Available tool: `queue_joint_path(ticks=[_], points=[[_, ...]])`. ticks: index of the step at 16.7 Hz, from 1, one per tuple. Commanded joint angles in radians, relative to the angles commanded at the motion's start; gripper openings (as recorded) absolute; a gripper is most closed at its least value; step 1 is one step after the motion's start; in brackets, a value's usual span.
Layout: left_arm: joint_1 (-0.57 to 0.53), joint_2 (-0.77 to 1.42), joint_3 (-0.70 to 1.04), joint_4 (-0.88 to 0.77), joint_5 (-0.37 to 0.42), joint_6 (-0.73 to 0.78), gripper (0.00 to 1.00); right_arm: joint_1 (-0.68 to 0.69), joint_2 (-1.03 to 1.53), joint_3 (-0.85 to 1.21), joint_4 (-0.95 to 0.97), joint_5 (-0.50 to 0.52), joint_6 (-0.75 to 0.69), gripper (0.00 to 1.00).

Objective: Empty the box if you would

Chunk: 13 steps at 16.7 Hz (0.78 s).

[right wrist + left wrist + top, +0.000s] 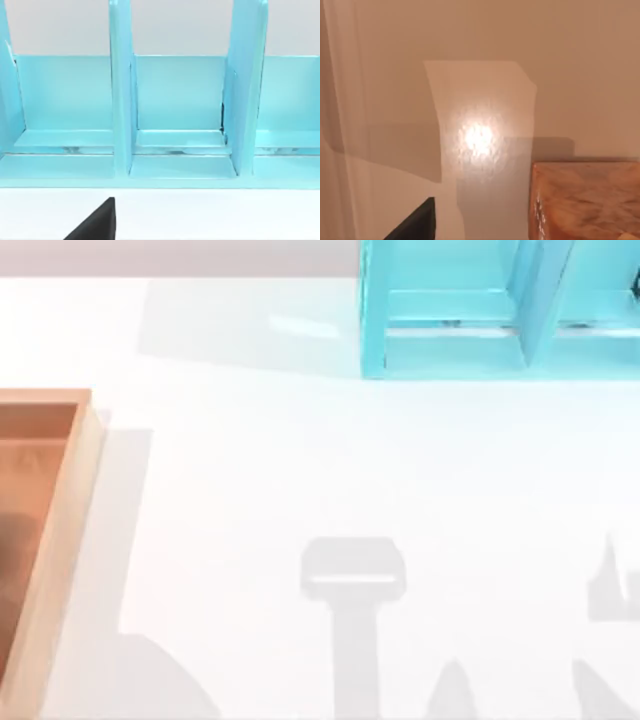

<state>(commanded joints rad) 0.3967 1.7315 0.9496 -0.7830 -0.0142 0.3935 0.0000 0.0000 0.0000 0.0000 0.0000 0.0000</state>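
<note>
Box (pixel 60 540) sits at the table's (pixel 300 480) left edge, partly cut off, its inside also in my left wrist view, while a turquoise frame (pixel 470 310) stands far right, facing my right wrist camera, and I cannot tell either gripper's state.

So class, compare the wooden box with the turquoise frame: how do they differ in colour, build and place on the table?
The box is tan-rimmed with an orange-brown floor; the turquoise frame is blue all over. The box is one shallow open tray; the frame is split by upright dividers into compartments. The box sits at the table's left edge, the frame at the far right. Both rest on the white table.
</note>
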Motion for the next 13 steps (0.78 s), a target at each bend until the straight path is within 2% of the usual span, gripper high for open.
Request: queue_joint_path(ticks=[1,13], points=[[0.0,0.0,0.0,0.0,0.0,0.0,1.0,0.0,0.0,0.0,0.0,0.0,0.0,1.0],[0.0,0.0,0.0,0.0,0.0,0.0,0.1,0.0,0.0,0.0,0.0,0.0,0.0,1.0]])
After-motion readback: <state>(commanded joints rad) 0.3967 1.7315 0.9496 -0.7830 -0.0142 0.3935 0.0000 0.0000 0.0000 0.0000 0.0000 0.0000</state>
